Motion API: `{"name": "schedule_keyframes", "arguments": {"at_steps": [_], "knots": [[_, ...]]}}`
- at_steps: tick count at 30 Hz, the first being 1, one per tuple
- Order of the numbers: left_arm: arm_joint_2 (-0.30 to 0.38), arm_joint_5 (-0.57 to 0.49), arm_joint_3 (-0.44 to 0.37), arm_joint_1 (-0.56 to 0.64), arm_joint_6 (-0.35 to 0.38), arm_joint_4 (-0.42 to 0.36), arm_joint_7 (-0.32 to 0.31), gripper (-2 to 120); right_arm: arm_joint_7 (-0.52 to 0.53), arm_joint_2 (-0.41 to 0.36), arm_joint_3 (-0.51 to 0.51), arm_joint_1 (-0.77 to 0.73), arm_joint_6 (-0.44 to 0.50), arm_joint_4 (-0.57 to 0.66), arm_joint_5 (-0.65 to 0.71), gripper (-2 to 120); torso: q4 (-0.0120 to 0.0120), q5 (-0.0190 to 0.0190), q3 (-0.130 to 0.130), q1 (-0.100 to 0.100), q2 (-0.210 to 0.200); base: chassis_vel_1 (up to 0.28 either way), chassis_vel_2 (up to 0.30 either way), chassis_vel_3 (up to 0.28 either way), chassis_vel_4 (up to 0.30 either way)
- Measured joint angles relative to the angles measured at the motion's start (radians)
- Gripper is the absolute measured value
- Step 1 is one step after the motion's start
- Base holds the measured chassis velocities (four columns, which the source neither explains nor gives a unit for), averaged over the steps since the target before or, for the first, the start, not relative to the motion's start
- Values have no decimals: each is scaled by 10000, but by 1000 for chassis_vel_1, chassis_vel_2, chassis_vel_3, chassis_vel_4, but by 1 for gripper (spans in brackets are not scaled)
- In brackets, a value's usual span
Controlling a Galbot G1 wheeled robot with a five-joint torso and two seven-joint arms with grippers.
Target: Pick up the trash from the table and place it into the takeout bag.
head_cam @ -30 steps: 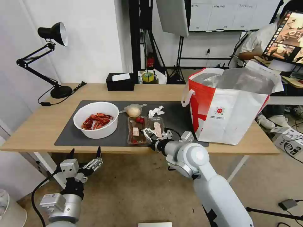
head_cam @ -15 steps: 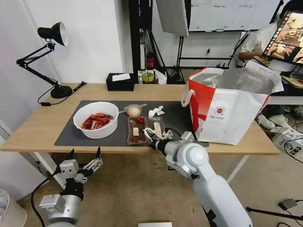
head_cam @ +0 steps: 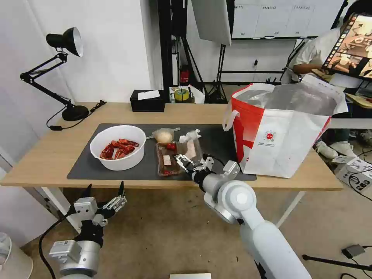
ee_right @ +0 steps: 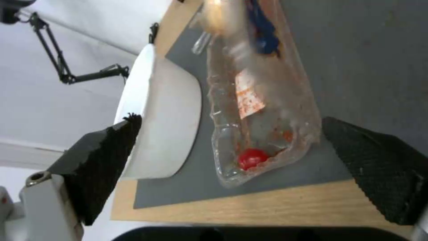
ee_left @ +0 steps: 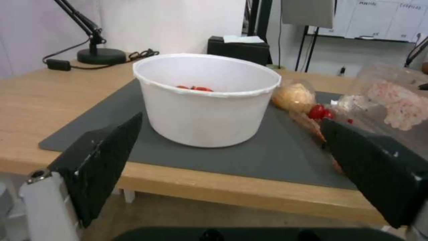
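Wristcam shows right gripper (ee_right: 232, 167) spread around the tray (ee_right: 263, 100); left gripper (head_cam: 104, 189) hangs open.

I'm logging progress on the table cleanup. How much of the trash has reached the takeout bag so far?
None visibly: the bowl of crayfish shells, bagged beige lump and crumpled tissue all sit on the mat. In hand: the right claw, open, is at the clear hinged tray, whose one half is tilted up. Left claw waits open below the table edge. All four pieces remain for the takeout bag.
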Motion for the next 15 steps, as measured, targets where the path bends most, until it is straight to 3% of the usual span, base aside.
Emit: {"name": "schedule_keyframes", "arguments": {"at_steps": [15], "knots": [[-31,111,-63,77,-172,-42,26,100,-1354,-403,-151,319,16,47,-707,100,0,0,0,0,0,0,0,0,0]]}}
